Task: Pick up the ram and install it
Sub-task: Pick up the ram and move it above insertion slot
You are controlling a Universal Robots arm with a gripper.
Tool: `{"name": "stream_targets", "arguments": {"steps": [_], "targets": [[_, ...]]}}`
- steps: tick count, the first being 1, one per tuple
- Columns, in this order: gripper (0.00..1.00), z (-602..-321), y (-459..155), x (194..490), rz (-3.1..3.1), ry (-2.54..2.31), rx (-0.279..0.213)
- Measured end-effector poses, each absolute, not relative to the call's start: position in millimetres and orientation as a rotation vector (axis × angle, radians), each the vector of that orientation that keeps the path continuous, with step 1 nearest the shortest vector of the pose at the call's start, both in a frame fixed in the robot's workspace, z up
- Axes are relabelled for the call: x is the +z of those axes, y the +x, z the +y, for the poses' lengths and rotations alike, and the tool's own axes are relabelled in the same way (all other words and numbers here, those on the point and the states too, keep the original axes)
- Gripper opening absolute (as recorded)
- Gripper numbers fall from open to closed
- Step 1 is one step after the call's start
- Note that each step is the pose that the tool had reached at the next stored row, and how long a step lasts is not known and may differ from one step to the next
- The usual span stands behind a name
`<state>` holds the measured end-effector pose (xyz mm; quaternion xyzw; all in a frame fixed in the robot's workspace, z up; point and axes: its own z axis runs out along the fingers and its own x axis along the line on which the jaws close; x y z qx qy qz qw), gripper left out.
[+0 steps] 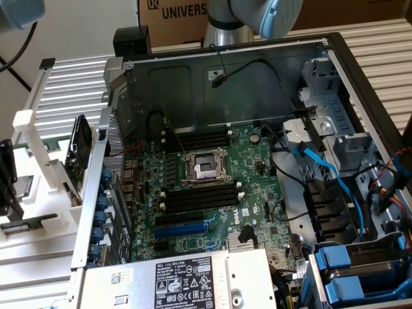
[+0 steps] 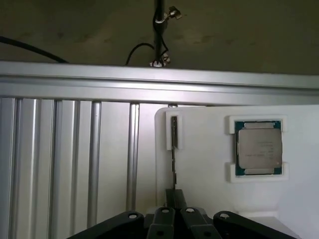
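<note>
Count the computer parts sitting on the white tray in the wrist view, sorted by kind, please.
On the white tray:
ram, seen edge-on: 1
processor chip, square and silver-topped: 1
Total: 2

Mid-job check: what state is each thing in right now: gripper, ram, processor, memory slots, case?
gripper: shut, at the ram's near end; a grip cannot be confirmed.
ram: standing on edge in the white holder, not installed.
processor chip: seated in its holder pocket, silver side up.
memory slots: look empty.
computer case: side open.
</note>
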<state>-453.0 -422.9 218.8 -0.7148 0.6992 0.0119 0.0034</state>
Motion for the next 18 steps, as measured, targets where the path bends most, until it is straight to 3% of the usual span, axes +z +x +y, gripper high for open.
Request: {"name": "stream_targets", "arguments": {"steps": [5, 10, 12, 14, 15, 18], "targets": [[0.11, -421.9, -459.3, 217.8, 2.177, -2.227, 0.005], [0.11, -421.9, -459.3, 217.6, 2.177, -2.227, 0.004], [0.24, -421.9, -459.3, 217.6, 2.177, -2.227, 0.004], [0.24, -421.9, -459.3, 217.6, 2.177, -2.227, 0.004], [0.31, -421.9, -459.3, 217.5, 2.177, -2.227, 0.004], [0.31, -421.8, -459.0, 215.6, 2.177, -2.227, 0.004]]}}
